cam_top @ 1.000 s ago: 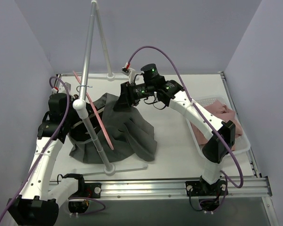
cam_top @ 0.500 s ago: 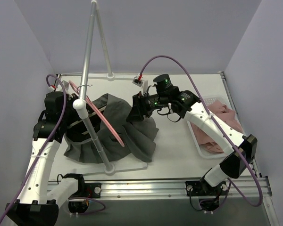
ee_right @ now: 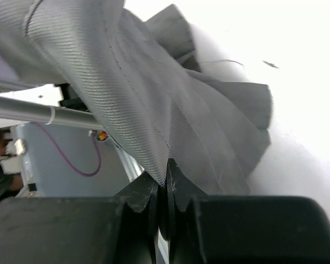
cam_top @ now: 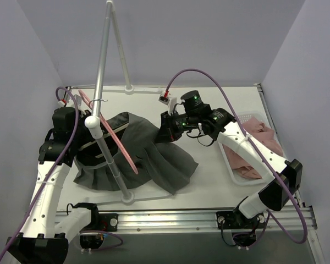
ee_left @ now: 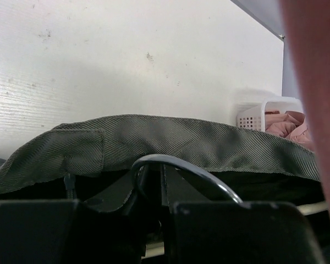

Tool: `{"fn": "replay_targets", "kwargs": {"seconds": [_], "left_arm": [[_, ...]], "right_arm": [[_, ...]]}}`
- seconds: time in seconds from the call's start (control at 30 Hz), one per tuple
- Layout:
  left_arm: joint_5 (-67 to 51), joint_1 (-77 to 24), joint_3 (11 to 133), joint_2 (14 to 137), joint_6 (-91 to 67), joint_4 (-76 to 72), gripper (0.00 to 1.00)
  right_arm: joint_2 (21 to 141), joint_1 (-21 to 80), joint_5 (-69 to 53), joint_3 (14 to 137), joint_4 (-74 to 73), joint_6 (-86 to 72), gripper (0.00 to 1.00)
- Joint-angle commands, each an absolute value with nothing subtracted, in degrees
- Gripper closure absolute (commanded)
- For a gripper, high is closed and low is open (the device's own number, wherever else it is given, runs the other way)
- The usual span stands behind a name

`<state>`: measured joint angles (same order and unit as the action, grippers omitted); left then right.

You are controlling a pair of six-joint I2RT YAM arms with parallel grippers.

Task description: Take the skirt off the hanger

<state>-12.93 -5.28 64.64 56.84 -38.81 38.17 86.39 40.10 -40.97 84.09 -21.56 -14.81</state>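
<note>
Rightward, white basket [ee_left: 252, 114] holds pink garments [cam_top: 259, 130]; grey skirt [cam_top: 154, 157] lies outside.

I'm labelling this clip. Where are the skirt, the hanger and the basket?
skirt [cam_top: 165, 162]: top view, on its spread grey hem side.
hanger [cam_top: 125, 159]: top view, on the pink arm lying over the skirt.
basket [cam_top: 229, 159]: top view, on its white left rim.
</note>
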Motion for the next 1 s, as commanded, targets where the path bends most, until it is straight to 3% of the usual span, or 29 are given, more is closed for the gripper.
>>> {"fn": "replay_targets", "kwargs": {"seconds": [0.0,0.33,0.7,0.97], "left_arm": [[-13.1,-4.8,67.6,56.8,-37.4,37.1,0.98],[-17.0,-1.0,67.1,58.7,-37.1,35.7,0.98],[-21.1,-0.7,67.1,58.9,-40.5,33.3,0.98],[-22.3,-0.7,65.9,57.7,-43.6,31.6,0.98]], "right_arm": [[83.6,38.3,-34.9,86.7,-25.0,-14.1,1.00],[77.2,30.8,-18.6,90.4,-28.5,-20.9,1.00],[75.9,28.1,-33.4,76.6,-24.1,-24.2,1.00],[80.5,37.8,-33.3,75.4,-21.2,-24.9,1.00]]}}
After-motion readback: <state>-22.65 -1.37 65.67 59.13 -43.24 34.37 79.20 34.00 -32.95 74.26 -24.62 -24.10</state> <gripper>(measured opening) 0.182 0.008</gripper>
